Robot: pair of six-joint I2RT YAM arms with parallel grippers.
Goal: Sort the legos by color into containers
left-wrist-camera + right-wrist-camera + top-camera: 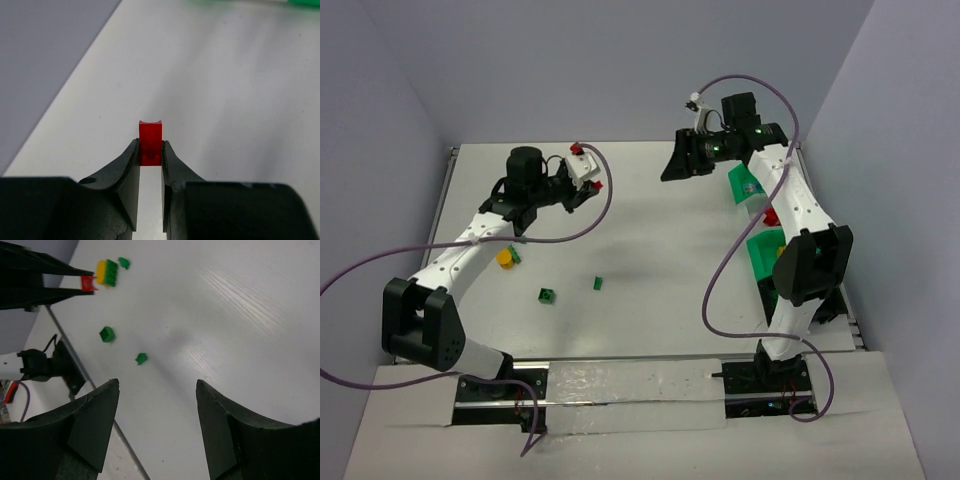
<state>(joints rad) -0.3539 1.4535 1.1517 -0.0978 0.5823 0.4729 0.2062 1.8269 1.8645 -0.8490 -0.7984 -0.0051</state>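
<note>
A red lego [150,135] is pinched between the closed fingertips of the left gripper [150,152]. In the left wrist view, its long axis is seen running in line with the fingers and pointing away from the wrist across the white table [225,90]. Its near end is clamped, and its shallowly notched far end sticks out past the fingertips. A strip of a green container [300,2] is cut off at the top edge.

In the top external view, the left gripper [592,186] is seen at the far left of the table [650,230]. The red lego [597,185] is only a red speck at its tip, and its axis cannot be read there. At the right, a green container [748,185] lies just beside the right arm, with a second green container [760,262] nearer the bases. A red piece [771,215] is seen between them; whether it sits inside either cannot be told. The right gripper [672,168] is seen at the far centre-right.

In the right wrist view, the fingers of the right gripper [157,390] are spread wide, with bare table [240,315] between them. Only here are the loose bricks clearly separated. A yellow lego [101,272] is pressed against a green lego [111,273], and a small green lego [123,262] lies just beside them. Two more green legos [106,334] lie apart, nearer the camera. The left gripper [82,284] is seen side-on, with the red lego [88,283] at its tip, close to the yellow lego.
</note>
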